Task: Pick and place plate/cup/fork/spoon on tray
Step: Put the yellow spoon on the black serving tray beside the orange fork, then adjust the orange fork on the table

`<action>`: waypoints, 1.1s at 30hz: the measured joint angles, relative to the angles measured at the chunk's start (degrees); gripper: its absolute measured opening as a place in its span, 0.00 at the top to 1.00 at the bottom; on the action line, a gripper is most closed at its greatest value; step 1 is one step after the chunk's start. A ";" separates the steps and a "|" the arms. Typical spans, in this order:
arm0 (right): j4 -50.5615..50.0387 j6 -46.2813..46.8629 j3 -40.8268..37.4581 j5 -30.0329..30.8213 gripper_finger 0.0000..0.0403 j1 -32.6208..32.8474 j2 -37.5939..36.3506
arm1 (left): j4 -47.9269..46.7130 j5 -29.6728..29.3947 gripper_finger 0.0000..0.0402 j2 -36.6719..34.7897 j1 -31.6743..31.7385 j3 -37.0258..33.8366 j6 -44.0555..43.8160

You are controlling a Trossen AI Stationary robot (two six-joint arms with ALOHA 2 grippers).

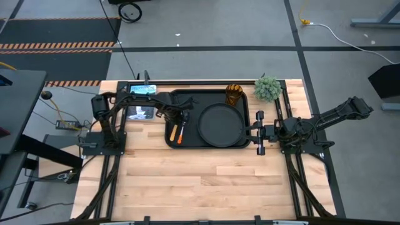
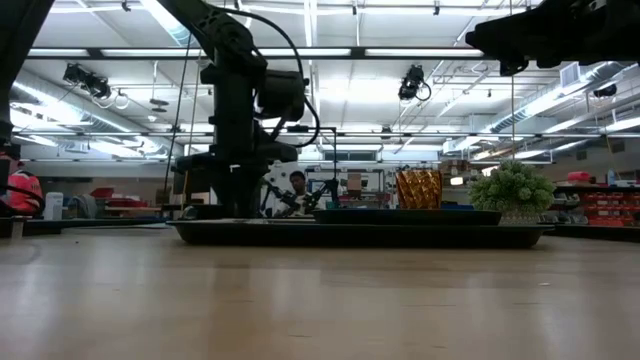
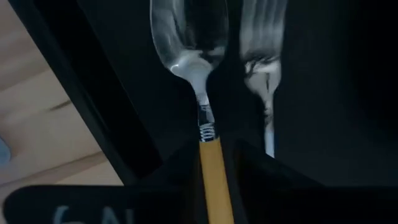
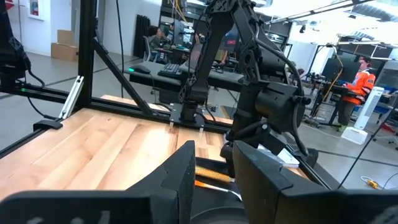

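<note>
Seemingly near completion, the table-setting task is shown with all four items on the large black rectangular tray (image 1: 187, 97) with rounded corners and a raised lip. The round matte black plate (image 1: 220, 124) is seen lying flat in the tray's right half, and the small amber-brown translucent cup (image 1: 233, 94) stands upright near the tray's far right corner, just beside the small green potted plant (image 1: 267, 88), which stands off the tray on the pale wooden table (image 1: 200, 181).

The spoon (image 3: 198, 93), with a silver oval bowl and a yellow-orange handle, and the fork (image 3: 264, 68), with silver prongs and a reddish-orange handle, are laid side by side at the tray's left end, roughly parallel, presumably so that the cutlery sits clear of the plate.

The left gripper (image 1: 178, 117) is positioned over the tray's left end, directly above the cutlery. In the left wrist view the spoon's yellow handle is seen running between the dark fingers (image 3: 261, 168), which stand to either side of it; whether the handle is clamped or already released cannot be told.

The right gripper (image 1: 259, 132) is parked just off the tray's right edge. Its fingers (image 4: 180, 168) are seen drawn nearly together around nothing, so it is judged to be waiting.
</note>
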 joint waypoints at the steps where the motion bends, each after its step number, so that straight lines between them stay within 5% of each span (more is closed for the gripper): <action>1: 0.00 -0.01 0.00 0.00 0.71 0.00 0.01 | 0.00 0.00 0.72 0.00 -0.14 0.00 -0.03; 13: 0.38 -0.04 0.00 0.00 0.71 0.00 0.01 | 3.92 3.79 0.69 0.00 -2.50 0.00 10.96; 23: 2.25 -1.11 0.00 -0.02 0.71 0.00 -0.01 | 7.54 -11.51 0.69 0.00 -9.80 0.00 17.03; 33: 2.58 -0.57 0.00 -0.18 0.71 0.00 0.01 | 11.38 -10.74 0.66 3.04 -8.74 0.06 17.37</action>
